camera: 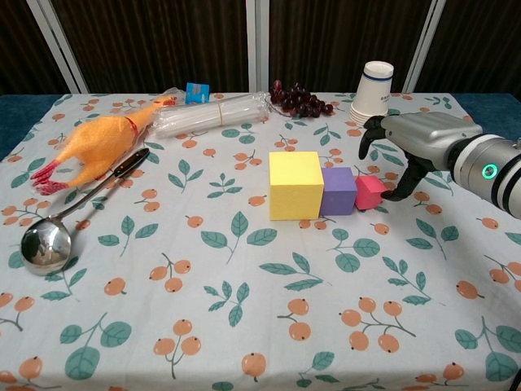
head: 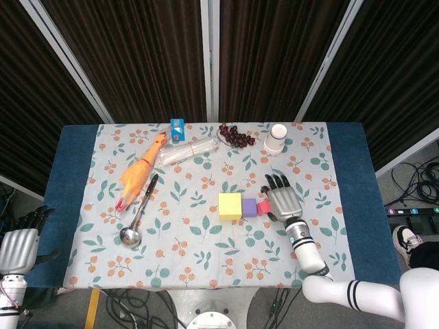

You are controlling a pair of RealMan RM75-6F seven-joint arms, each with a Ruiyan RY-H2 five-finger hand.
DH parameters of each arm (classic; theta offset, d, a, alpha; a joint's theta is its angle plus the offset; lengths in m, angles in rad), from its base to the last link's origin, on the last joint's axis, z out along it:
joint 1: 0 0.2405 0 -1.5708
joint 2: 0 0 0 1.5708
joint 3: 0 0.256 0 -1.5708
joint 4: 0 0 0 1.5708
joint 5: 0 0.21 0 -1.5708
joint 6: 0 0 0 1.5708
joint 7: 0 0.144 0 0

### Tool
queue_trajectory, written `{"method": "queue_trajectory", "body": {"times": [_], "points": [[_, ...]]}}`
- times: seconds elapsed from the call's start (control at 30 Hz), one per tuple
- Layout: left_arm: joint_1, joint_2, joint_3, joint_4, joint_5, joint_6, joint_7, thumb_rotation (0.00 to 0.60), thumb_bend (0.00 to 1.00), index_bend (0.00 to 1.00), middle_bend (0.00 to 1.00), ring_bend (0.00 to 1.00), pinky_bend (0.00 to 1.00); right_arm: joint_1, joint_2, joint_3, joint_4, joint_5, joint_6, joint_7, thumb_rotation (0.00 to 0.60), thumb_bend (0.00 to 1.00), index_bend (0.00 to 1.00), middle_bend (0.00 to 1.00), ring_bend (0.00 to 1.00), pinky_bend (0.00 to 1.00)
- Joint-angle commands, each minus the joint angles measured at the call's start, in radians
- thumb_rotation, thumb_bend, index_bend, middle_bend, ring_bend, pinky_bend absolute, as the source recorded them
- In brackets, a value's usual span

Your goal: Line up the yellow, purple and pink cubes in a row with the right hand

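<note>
Yellow cube [camera: 295,185], purple cube [camera: 338,191], pink cube [camera: 369,192] touching in a row mid-table; right hand [camera: 411,140] just right, fingers spread, holding nothing; open cloth [camera: 244,326] nearer.

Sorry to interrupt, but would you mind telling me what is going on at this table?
The robot is lining up three cubes. The yellow cube, purple cube and pink cube sit side by side in a row. The right hand hovers open just beside the pink cube, holding nothing. The left hand rests off the table.
</note>
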Motion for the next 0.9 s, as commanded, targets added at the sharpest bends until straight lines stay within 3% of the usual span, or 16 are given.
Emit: {"method": "queue_trajectory", "body": {"times": [0.03,0.3,0.6,0.9], "points": [[0.002,0.002,0.000,-0.001,-0.003,0.001,0.000,0.600,0.09,0.22,0.23,0.18,0.21,0.011,-0.018,0.007,0.020,-0.001,-0.012,0.004,0.600,0.13,0.28,0.03,0.00,0.00],[0.003,0.002,0.000,-0.002,-0.009,-0.005,0.000,0.600,0.09,0.22,0.23,0.18,0.21,0.023,-0.029,0.008,0.034,0.001,-0.022,-0.001,0.600,0.13,0.28,0.03,0.00,0.00],[0.001,0.001,-0.001,0.000,-0.010,-0.007,0.000,0.600,0.09,0.22,0.23,0.18,0.21,-0.018,0.066,-0.008,-0.028,-0.037,-0.002,0.046,0.600,0.13,0.28,0.03,0.00,0.00],[0.003,0.005,0.000,-0.016,-0.009,-0.002,0.017,0.600,0.09,0.22,0.23,0.18,0.21,0.010,0.038,0.013,0.091,0.000,-0.080,0.080,0.600,0.11,0.28,0.02,0.00,0.00]]}}
